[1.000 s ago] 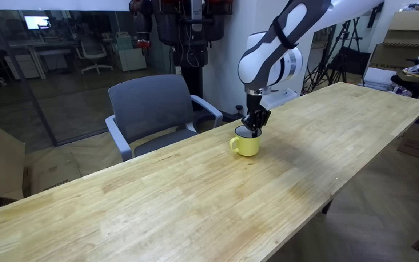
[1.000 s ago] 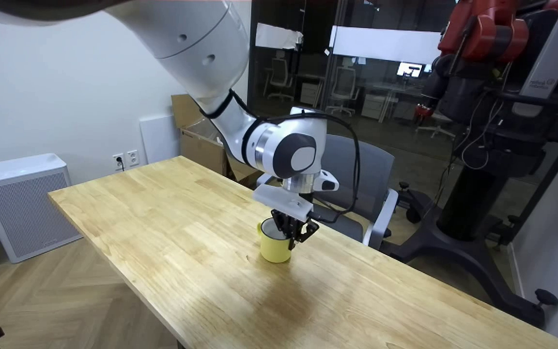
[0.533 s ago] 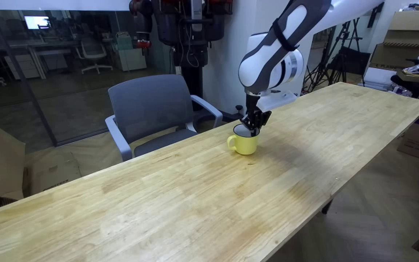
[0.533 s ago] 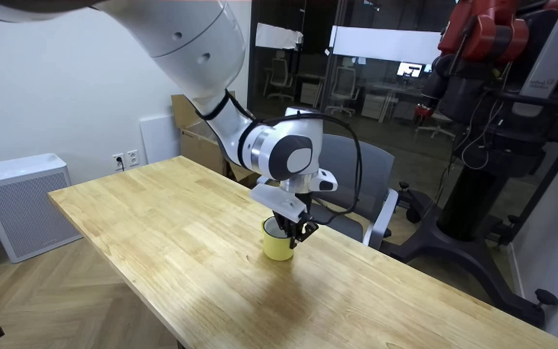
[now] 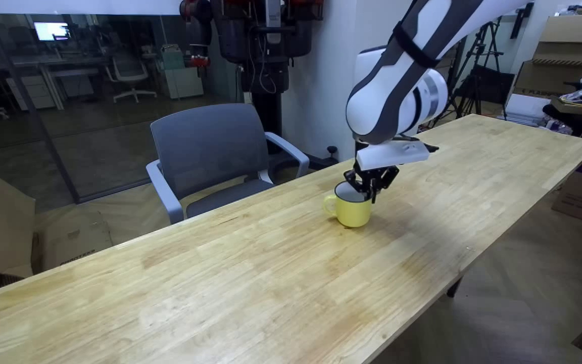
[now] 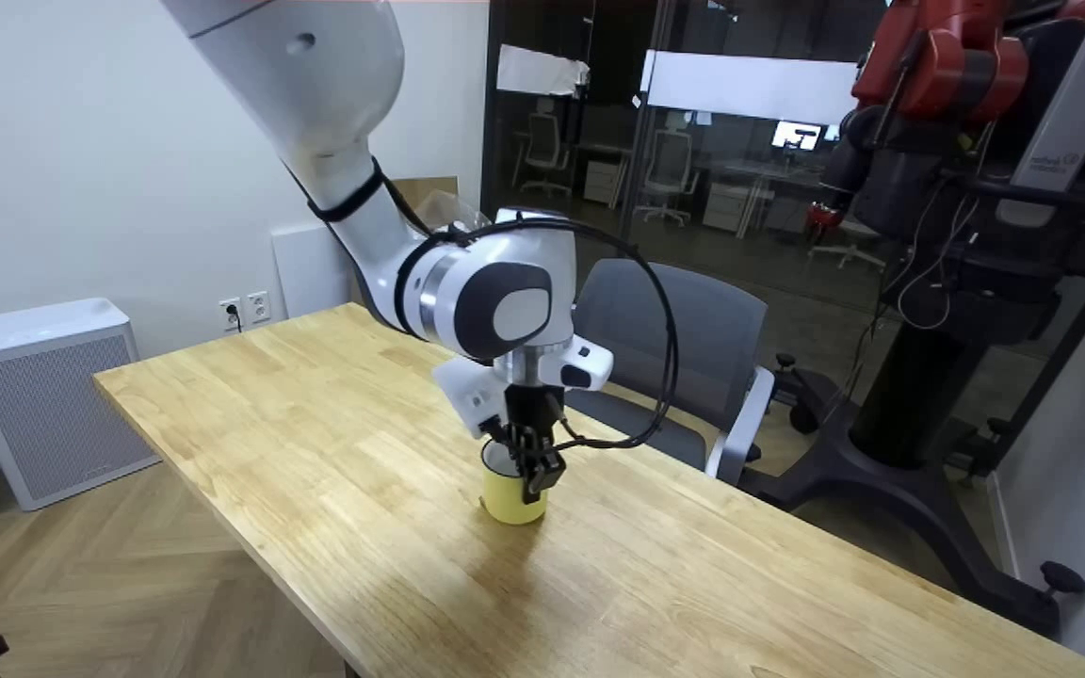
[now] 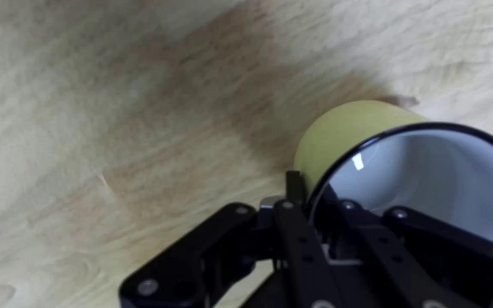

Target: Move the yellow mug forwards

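The yellow mug [image 5: 352,213] stands upright at the wooden table [image 5: 250,273], with its loop handle on the side away from my gripper [image 5: 370,194]. Its base touches the wood. The mug also shows in an exterior view [image 6: 505,501], with the gripper [image 6: 530,476] at its rim and the handle hidden. In the wrist view, the gripper [image 7: 310,191] is shut on the wall of the mug [image 7: 349,130]. One finger is outside the mug and the other is inside, below the dark rim.
A grey office chair [image 5: 210,146] stands against the table's long edge. A red and black robot [image 6: 938,188] stands behind that edge. An open cardboard box [image 6: 429,193] is beyond the table's far end. An air purifier [image 6: 53,405] stands by the wall.
The gripper and mug have moved together, away from the chair side toward the table's opposite long edge. The wrist has turned somewhat. The gripper has stayed on the mug's rim.
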Controlling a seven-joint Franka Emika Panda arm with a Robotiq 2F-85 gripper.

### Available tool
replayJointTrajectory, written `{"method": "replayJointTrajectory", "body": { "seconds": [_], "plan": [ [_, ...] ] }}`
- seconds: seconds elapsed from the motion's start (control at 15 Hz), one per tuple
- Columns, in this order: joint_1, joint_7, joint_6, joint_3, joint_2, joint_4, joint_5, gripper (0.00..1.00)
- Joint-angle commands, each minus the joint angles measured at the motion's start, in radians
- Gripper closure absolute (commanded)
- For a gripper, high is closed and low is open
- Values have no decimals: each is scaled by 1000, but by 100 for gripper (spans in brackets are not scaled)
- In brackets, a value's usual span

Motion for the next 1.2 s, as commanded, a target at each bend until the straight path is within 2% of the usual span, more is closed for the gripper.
{"method": "replayJointTrajectory", "body": {
  "seconds": [0.0,0.33,0.6,0.67,0.8,1.13],
  "plan": [
    [23,68,-12,23,-144,-233,64,97],
    [29,74,119,41,-223,-417,125,97],
    [18,58,216,56,-248,-497,175,97],
    [13,50,229,62,-255,-510,188,65],
    [11,46,249,66,-270,-535,203,59],
    [28,54,293,54,-339,-609,209,25]
  ]
}}
